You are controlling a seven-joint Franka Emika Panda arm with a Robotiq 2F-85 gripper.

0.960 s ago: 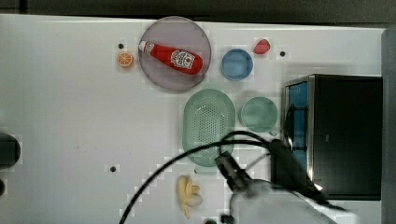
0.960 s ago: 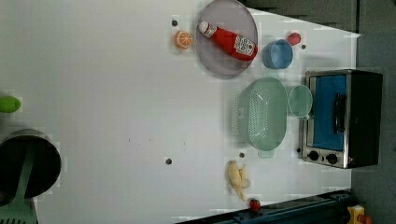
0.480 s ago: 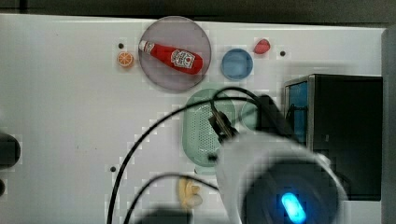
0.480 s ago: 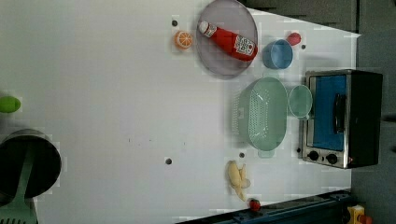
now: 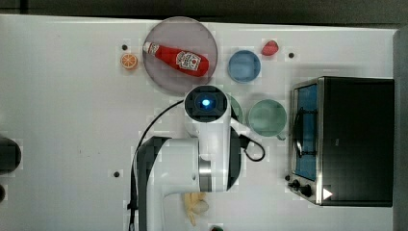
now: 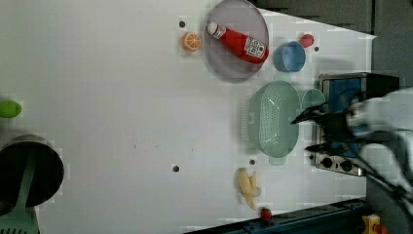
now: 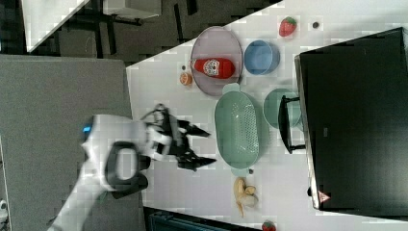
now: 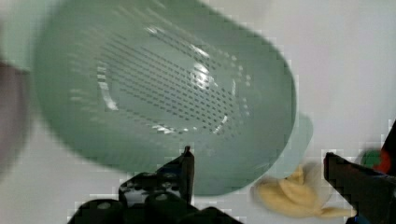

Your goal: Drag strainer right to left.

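Right of centre in the left view sat the strainer (image 6: 272, 122): pale green, oval, shallow, perforated floor, small tab handles at both ends, just left of the green cup (image 6: 312, 98). In the top view the arm hid nearly all of it. Gripper (image 7: 203, 147) hung above, jaws spread wide, empty.

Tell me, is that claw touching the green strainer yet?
Apart. In the right view the open gripper hangs short of the strainer, white table showing between.
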